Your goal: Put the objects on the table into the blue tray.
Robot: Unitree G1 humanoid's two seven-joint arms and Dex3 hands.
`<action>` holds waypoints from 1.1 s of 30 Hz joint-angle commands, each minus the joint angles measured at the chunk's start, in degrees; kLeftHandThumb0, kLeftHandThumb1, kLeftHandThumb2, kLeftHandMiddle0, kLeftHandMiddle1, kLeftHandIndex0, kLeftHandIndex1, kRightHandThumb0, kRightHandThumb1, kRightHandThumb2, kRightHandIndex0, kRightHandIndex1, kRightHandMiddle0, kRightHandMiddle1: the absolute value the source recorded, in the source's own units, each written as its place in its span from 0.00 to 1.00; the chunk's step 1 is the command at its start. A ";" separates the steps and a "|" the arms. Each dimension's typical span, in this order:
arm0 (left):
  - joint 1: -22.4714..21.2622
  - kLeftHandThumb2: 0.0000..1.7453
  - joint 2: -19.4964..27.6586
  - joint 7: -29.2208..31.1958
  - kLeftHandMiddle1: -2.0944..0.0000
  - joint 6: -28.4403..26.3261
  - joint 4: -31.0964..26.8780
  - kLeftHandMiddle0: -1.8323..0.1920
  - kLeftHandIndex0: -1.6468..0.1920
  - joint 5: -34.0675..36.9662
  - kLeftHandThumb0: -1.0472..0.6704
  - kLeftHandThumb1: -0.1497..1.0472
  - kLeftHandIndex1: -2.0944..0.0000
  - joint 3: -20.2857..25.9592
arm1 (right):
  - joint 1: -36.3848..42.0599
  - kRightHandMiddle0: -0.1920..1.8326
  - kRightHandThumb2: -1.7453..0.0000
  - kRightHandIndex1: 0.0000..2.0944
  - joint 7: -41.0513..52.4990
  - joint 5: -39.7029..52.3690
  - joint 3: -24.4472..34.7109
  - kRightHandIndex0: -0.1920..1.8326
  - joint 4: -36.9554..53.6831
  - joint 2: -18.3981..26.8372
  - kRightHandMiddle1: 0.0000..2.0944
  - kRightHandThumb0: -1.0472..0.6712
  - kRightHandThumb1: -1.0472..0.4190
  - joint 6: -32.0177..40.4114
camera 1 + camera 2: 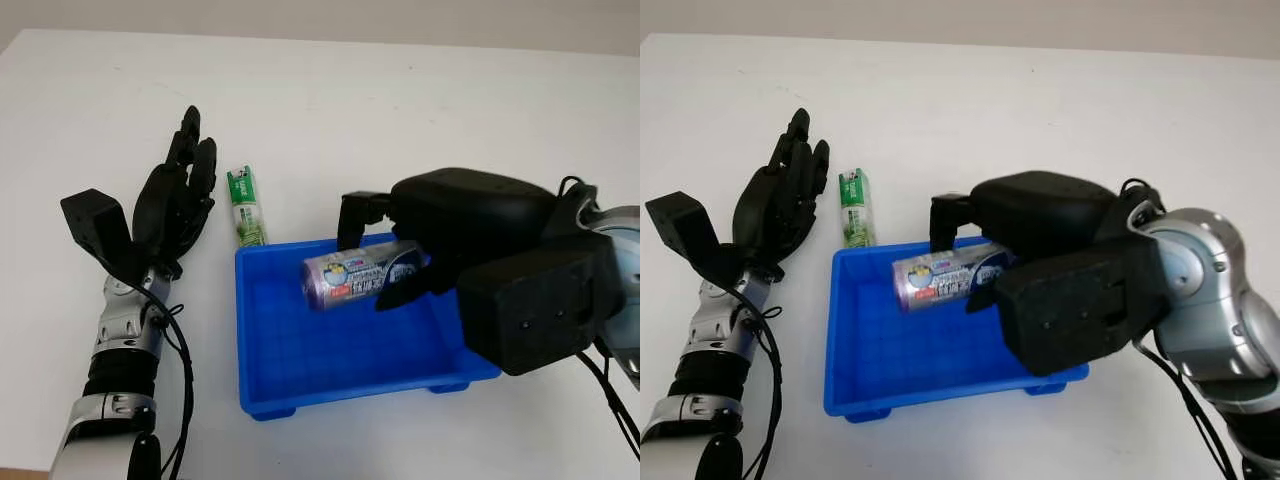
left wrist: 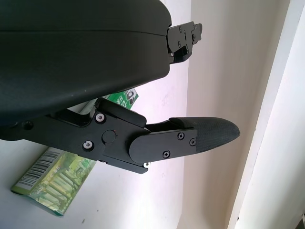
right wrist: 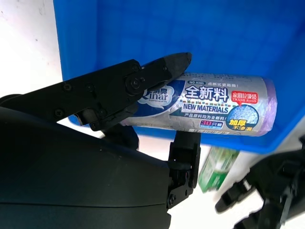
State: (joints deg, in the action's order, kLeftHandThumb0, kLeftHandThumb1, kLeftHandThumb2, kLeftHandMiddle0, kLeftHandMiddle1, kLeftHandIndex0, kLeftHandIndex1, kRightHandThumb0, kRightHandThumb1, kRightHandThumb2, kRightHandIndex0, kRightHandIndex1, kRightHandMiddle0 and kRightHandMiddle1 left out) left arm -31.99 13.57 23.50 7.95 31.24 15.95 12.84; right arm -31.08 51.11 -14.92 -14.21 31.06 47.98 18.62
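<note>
The right hand (image 1: 400,265) and its roll (image 1: 360,275) are blocking the tray's (image 1: 262,370) far side, while the near floor is lying open. The left hand (image 1: 175,205) is crowding the green pack (image 1: 246,207) just outside the far rim.

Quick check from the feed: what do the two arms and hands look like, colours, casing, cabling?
Both hands, left hand and right hand, have matte black shells and jointed black fingers with visible screws. The forearms are silver metal with black segments; loose black cables run along each wrist.
</note>
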 commanded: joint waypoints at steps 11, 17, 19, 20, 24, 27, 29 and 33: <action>-1.28 0.31 0.62 0.26 1.00 0.28 0.48 1.00 1.00 -0.03 0.18 1.00 1.00 0.00 | -2.92 0.21 0.97 0.26 -1.51 6.55 6.48 0.13 -3.17 -3.60 0.12 0.37 0.03 0.40; -1.12 0.31 0.45 -0.01 1.00 0.04 0.07 1.00 1.00 -0.07 0.17 1.00 1.00 -0.12 | -4.85 0.11 0.97 0.40 -12.17 12.71 15.95 0.20 -6.86 -10.57 0.50 0.41 0.01 2.50; -1.09 0.31 0.39 0.09 1.00 0.14 0.11 1.00 1.00 0.00 0.17 1.00 1.00 -0.13 | -5.97 0.12 0.95 0.45 -17.21 13.54 18.87 0.22 -10.01 -12.93 0.57 0.41 0.00 1.30; -1.08 0.31 0.41 0.11 1.00 0.16 0.18 1.00 1.00 -0.04 0.17 1.00 1.00 -0.16 | -6.32 0.14 0.94 0.53 -22.04 13.11 20.74 0.24 -12.74 -15.10 0.63 0.40 0.00 -0.57; -0.99 0.31 0.45 -0.05 1.00 -0.16 0.19 1.00 1.00 0.02 0.17 1.00 1.00 -0.13 | -6.44 0.17 0.90 0.73 -36.54 9.70 23.67 0.24 -21.32 -19.88 0.78 0.36 0.00 -6.22; -1.06 0.31 0.71 0.46 1.00 0.32 0.72 1.00 1.00 0.09 0.18 1.00 1.00 -0.01 | -6.42 0.15 0.85 0.78 -43.89 6.68 24.40 0.22 -29.35 -20.59 0.82 0.34 0.00 -9.44; -1.11 0.30 0.87 0.42 1.00 0.15 0.83 1.00 1.00 0.09 0.17 1.00 1.00 0.10 | -6.59 0.11 0.83 0.78 -46.22 6.10 24.55 0.19 -33.69 -20.65 0.82 0.33 0.00 -11.01; -1.21 0.29 0.97 0.36 1.00 0.03 0.91 1.00 1.00 0.21 0.17 1.00 1.00 0.26 | -5.58 0.02 0.77 0.62 -45.02 6.33 23.60 0.06 -38.35 -19.72 0.66 0.29 0.00 -9.38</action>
State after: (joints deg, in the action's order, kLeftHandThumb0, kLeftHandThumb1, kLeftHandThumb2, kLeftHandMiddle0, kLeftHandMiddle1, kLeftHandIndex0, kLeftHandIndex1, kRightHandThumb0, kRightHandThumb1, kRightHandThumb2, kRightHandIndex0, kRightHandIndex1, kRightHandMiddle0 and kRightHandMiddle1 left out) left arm -32.10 13.84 23.65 7.87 32.24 15.95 12.74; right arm -37.50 5.54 -8.67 9.77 -6.86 27.60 8.47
